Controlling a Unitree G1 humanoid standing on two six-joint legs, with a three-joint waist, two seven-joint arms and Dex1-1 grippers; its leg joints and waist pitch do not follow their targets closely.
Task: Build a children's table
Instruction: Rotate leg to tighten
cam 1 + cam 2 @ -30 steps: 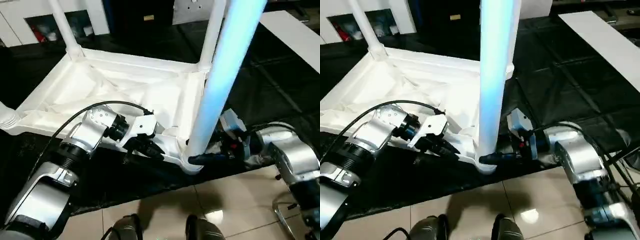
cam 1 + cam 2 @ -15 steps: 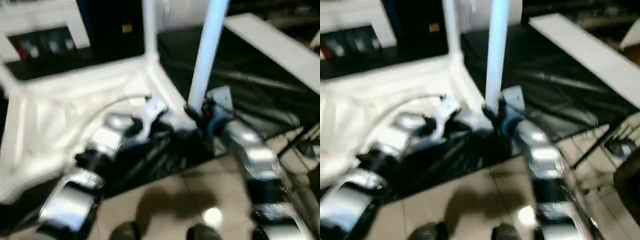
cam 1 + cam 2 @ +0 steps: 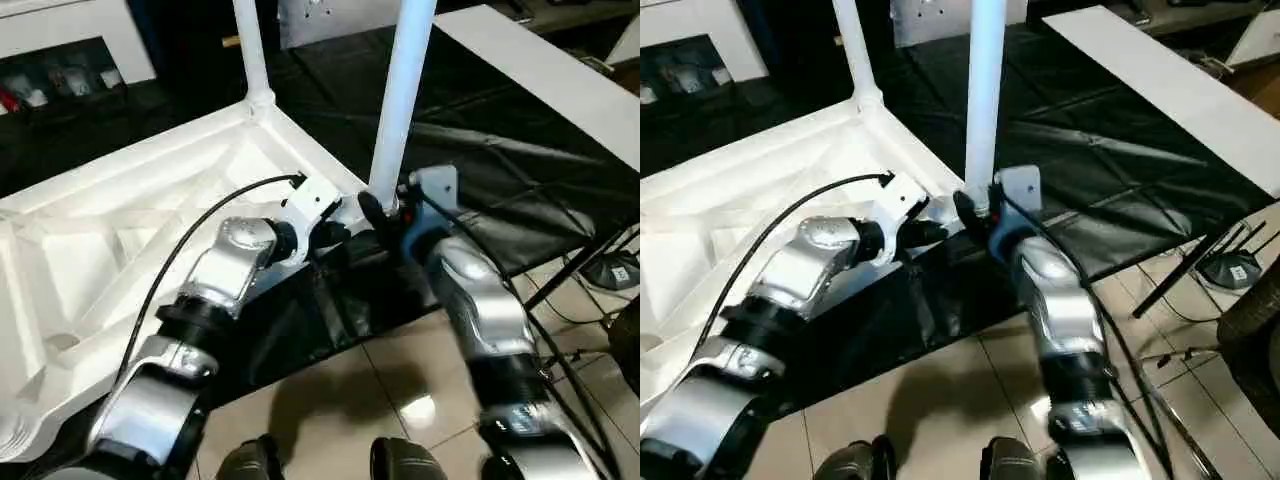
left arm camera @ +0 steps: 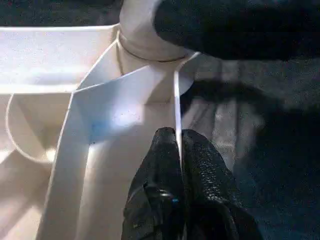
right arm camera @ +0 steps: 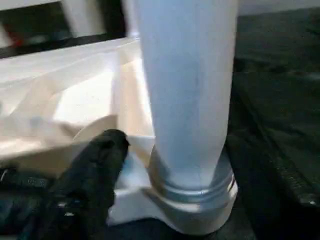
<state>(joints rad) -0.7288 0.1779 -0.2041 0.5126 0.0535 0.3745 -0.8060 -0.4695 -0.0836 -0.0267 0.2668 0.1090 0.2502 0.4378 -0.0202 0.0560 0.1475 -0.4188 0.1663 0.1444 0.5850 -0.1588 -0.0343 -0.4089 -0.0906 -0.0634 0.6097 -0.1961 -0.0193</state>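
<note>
The whole head view has swung since a second ago, so that shift is the camera's; the top [image 3: 120,230] itself has turned counter-clockwise, ribbed underside up on the black counter [image 3: 520,170], at about 9 o'clock in the head views. What has also changed is the right end effector [image 3: 375,212]: it was at the foot of the near leg [image 3: 400,110] from the 3 o'clock side and now presses closer against it at the socket, though it is not clenched round the leg. The left end effector [image 4: 179,150] is clenched on the thin rim of the top just beside that socket, steadying it. The leg stands upright and looks seated, or nearly so. A second leg [image 3: 250,50] stands at 12 o'clock. A white board [image 3: 560,80] lies at 2 o'clock, well apart, and nothing blocks the corner.
</note>
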